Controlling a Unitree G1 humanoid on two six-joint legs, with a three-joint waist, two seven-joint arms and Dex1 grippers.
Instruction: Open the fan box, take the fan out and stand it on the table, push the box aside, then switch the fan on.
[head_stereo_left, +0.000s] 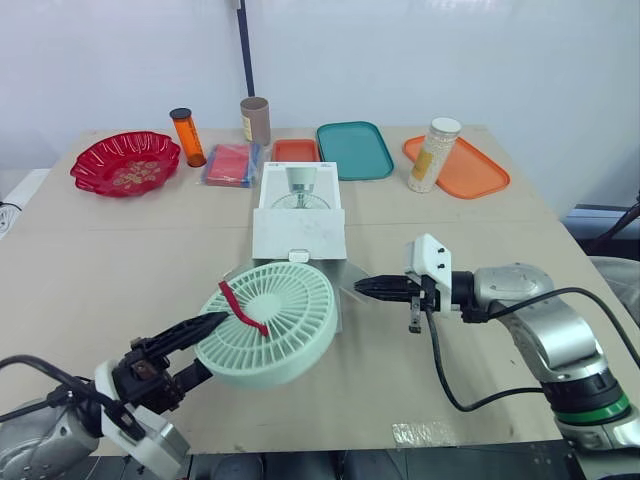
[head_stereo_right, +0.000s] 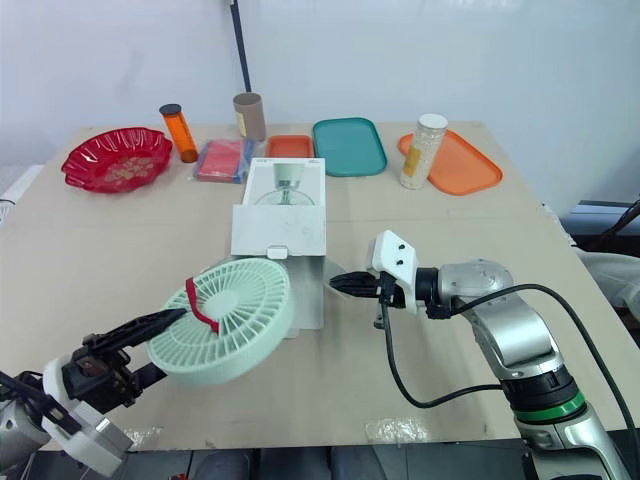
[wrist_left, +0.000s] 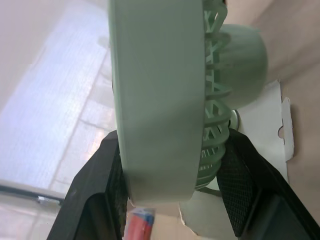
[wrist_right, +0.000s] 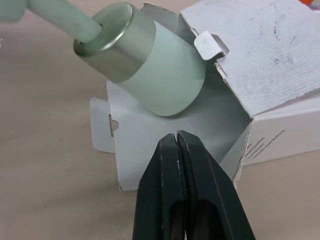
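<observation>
Head views: the left tool (head_stereo_left: 214, 342) is clamped on the rim of the mint-green fan (head_stereo_left: 268, 322), with one finger over the front grille and the other beneath. The fan is held tilted, grille facing up and toward the robot, just in front of the open white box (head_stereo_left: 298, 228). A red strap (head_stereo_left: 245, 310) lies across the grille. The box sits mid-bench (head_stereo_left: 100, 260) with its near-end flaps spread.

The right tool (head_stereo_left: 368, 288) is to the right of the fan, pinched together and gripping nothing. Its tip points at the box's side flap, near it but apart.

Along the back of the bench are a red dish (head_stereo_left: 125, 162), an orange bottle (head_stereo_left: 188, 137), a cardboard tube (head_stereo_left: 255, 120), a teal tray (head_stereo_left: 354, 150) and an orange tray (head_stereo_left: 470, 172). A white jar (head_stereo_left: 433, 155) stands at the orange tray's left end.

Left wrist view: the black fingers (wrist_left: 97, 180) sit either side of the fan's thick rim, pads pressed on its front and back. A white box flap shows beyond.

Right wrist view: the fingers (wrist_right: 167, 175) are pressed flat together with no gap and hold nothing. Ahead of them the fan's round base (wrist_right: 160, 75), which has a silvery collar, hangs over the box's open flaps. Cannot tell whether the base touches the flap.
</observation>
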